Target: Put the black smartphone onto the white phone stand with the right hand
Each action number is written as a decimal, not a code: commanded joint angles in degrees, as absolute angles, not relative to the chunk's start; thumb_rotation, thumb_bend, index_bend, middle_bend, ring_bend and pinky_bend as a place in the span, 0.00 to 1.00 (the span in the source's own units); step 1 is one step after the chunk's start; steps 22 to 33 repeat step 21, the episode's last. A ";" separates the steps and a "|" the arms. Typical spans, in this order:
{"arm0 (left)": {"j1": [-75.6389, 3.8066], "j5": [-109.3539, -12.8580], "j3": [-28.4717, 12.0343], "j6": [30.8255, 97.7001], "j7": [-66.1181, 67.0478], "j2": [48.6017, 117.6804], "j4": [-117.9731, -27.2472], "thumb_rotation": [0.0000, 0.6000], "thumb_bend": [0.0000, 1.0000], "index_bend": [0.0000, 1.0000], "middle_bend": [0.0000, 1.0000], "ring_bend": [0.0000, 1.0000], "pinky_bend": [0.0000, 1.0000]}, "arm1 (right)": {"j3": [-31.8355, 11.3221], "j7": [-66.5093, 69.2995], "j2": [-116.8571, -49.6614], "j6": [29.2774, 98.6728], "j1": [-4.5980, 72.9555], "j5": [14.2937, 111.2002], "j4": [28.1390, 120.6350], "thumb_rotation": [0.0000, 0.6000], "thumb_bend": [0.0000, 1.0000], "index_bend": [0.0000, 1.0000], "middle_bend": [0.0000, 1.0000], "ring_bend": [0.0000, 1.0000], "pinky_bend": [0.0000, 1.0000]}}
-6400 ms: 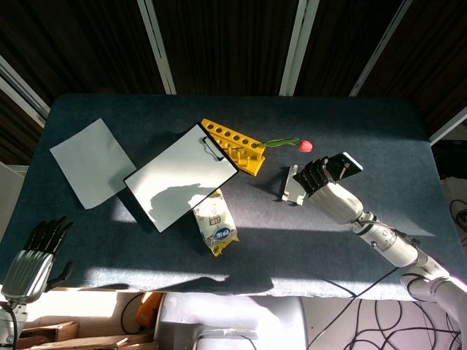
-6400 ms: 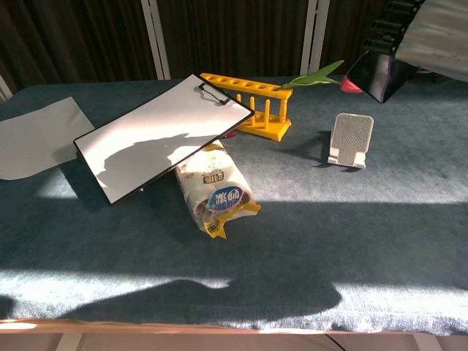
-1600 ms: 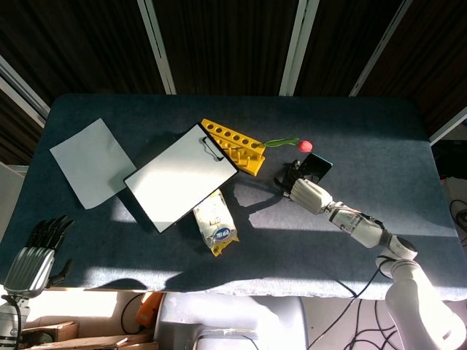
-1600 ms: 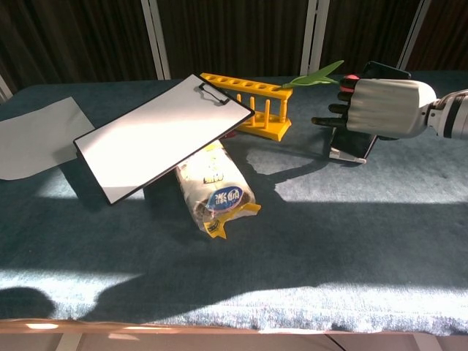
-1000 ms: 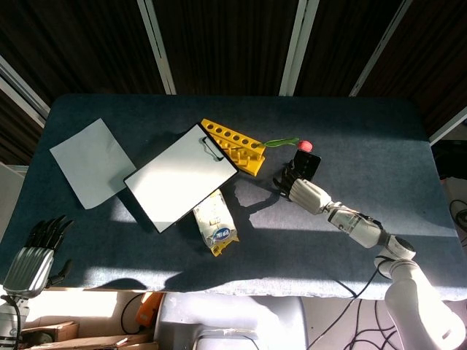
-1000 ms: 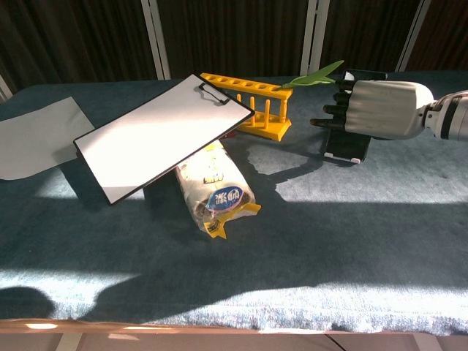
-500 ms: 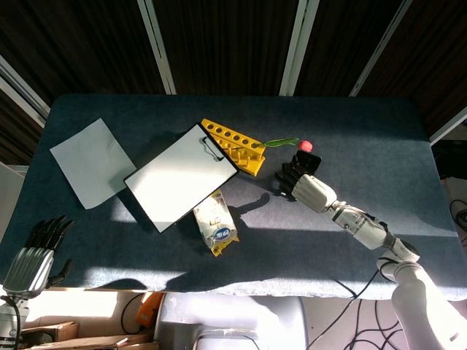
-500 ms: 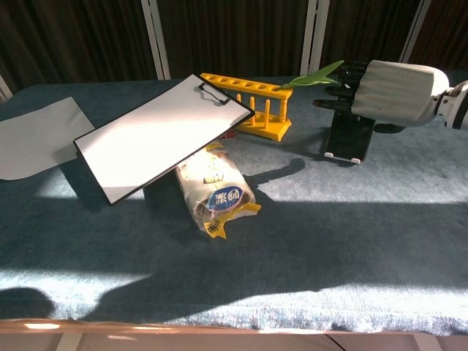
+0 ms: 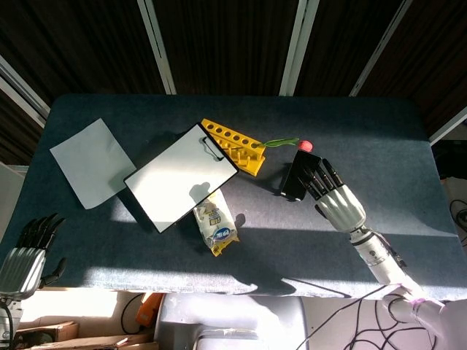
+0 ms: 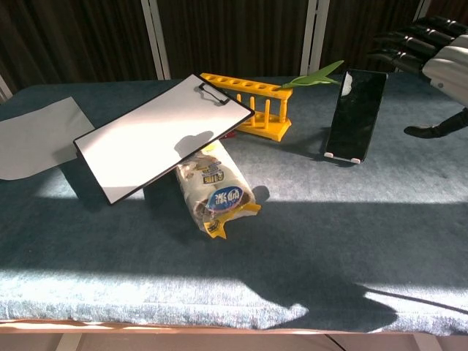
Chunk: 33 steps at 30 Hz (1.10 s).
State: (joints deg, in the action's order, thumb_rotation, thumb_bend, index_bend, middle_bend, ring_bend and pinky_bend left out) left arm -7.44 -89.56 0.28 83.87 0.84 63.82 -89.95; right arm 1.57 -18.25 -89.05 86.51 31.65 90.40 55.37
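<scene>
The black smartphone (image 10: pixel 356 112) (image 9: pixel 296 176) leans upright on the white phone stand (image 10: pixel 344 155), of which only the front lip shows below the screen. My right hand (image 9: pixel 334 197) (image 10: pixel 434 60) is lifted above and to the right of the phone, its fingers spread and holding nothing. My left hand (image 9: pixel 28 251) hangs off the table's near left corner, fingers apart and empty.
A yellow rack (image 10: pixel 248 100) with a fake tulip (image 9: pixel 304 146) stands to the left of the phone. A clipboard (image 10: pixel 162 131) rests tilted on a snack packet (image 10: pixel 218 191). A sheet of paper (image 9: pixel 91 160) lies at the left of the blue table (image 10: pixel 329 241).
My right hand has let go of the phone and moved down a little, fingers opening. The phone now leans on the stand. The left hand barely shifted.
</scene>
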 commanded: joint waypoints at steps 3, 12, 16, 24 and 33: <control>-6.87 -88.54 -0.43 84.80 0.91 63.99 -89.71 1.00 0.37 0.00 0.00 0.00 0.03 | 1.86 -10.28 -69.47 93.61 12.71 77.53 90.70 1.00 0.34 0.00 0.00 0.00 0.00; -6.63 -87.91 -1.06 85.34 2.31 64.83 -89.62 1.00 0.37 0.00 0.00 0.00 0.03 | 1.06 -8.39 -67.98 90.64 10.58 77.16 90.12 1.00 0.30 0.00 0.00 0.00 0.00; -6.54 -87.89 -1.01 85.27 2.49 64.93 -89.53 1.00 0.37 0.00 0.00 0.00 0.03 | 0.16 -7.39 -67.60 89.67 10.09 77.29 89.84 1.00 0.30 0.00 0.00 0.00 0.00; -6.60 -88.22 -0.74 84.91 2.77 64.95 -89.60 1.00 0.37 0.00 0.00 0.00 0.03 | -0.33 -7.23 -67.65 89.42 9.54 78.47 89.87 1.00 0.30 0.00 0.00 0.00 0.00; -6.60 -88.22 -0.74 84.91 2.77 64.95 -89.60 1.00 0.37 0.00 0.00 0.00 0.03 | -0.33 -7.23 -67.65 89.42 9.54 78.47 89.87 1.00 0.30 0.00 0.00 0.00 0.00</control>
